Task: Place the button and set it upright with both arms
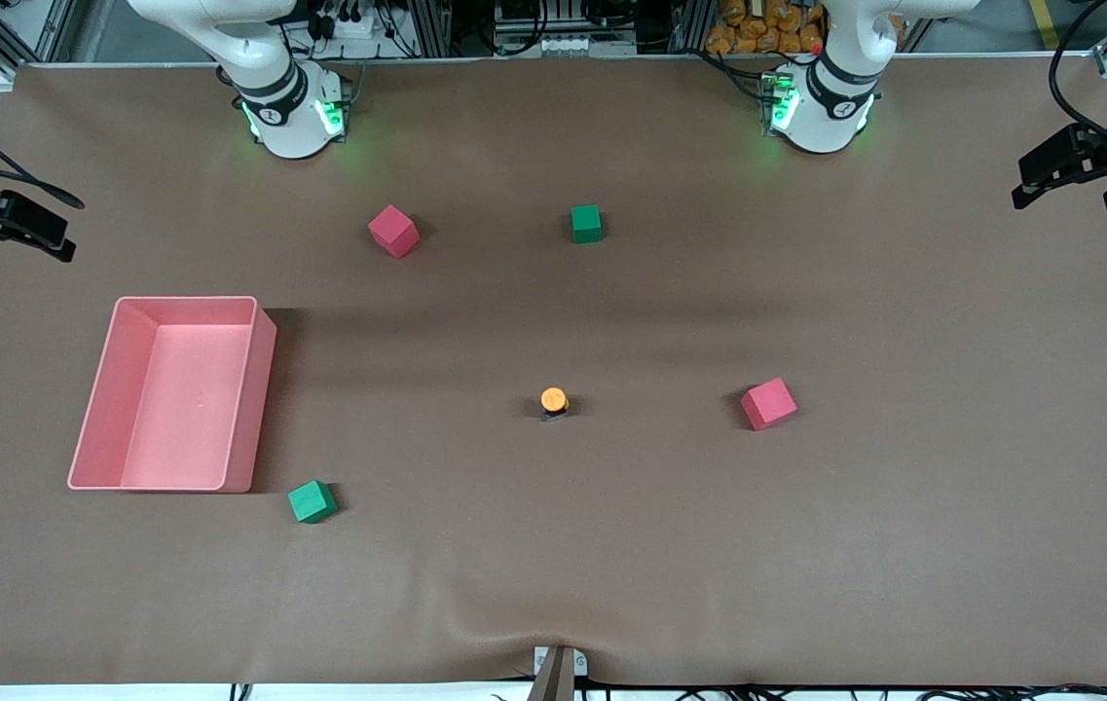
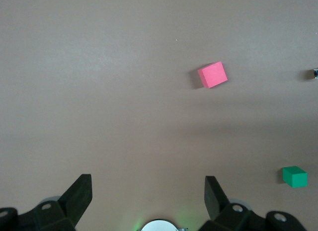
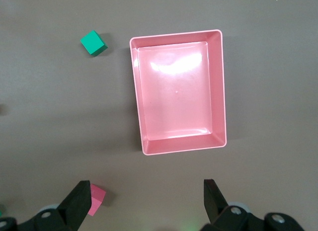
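The button (image 1: 553, 401) sits near the middle of the table, orange cap up, about halfway between the two arms' ends; it looks upright already. The left gripper (image 2: 148, 201) hangs high over bare table with its fingers wide apart and empty; the right gripper (image 3: 146, 203) hangs near the pink bin (image 3: 217, 87), fingers apart too; neither arm looks clearly closer.

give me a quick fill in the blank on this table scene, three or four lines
1. The button has an ____ cap.
2. The pink bin holds ____ cubes.
3. The table carries two red cubes and ____ green cubes.
4. The left pincer and right pincer are both ____.

Missing words: orange; no; two; open
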Motion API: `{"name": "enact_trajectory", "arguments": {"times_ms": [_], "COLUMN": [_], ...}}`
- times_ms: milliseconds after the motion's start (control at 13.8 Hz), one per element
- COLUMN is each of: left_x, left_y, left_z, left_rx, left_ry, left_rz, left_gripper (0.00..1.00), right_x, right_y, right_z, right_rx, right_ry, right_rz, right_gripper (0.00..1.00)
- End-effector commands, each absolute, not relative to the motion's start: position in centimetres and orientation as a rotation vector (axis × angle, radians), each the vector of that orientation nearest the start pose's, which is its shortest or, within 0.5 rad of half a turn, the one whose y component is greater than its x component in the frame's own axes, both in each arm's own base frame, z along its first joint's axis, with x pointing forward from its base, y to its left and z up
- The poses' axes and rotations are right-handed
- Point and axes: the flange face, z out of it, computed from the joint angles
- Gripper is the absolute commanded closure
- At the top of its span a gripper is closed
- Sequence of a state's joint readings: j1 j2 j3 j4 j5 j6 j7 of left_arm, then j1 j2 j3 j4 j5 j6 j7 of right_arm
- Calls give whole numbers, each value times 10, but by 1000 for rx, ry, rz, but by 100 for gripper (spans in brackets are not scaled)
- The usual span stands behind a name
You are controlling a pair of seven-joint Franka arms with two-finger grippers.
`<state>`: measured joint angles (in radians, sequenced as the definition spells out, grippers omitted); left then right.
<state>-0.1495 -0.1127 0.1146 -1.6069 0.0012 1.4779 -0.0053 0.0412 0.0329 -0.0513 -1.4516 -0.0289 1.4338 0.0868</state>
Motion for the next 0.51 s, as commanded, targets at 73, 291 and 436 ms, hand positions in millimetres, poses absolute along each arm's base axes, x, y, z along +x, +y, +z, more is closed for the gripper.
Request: {"name": "enact_trajectory", "arguments": {"times_ms": [73,291,436], "left_x": [519,528,528], "left_y": [-24,-26,-30], "left_z": [661,662,661], "left_rx": [-3103,-3108,-3108], "left_ry": [75,75,82], "left_rz": [-30,-37,-35], "left_gripper": [0,0,0], "right_x": [549,548,548], "right_y": [-13,-17,-17], "right_z": [654,653,653], "right_rx": [-3156,-3155,-3155], "right_ry": [173,185,185], "right_rz": [72,79,79], "right_gripper": [0,0,0]}}
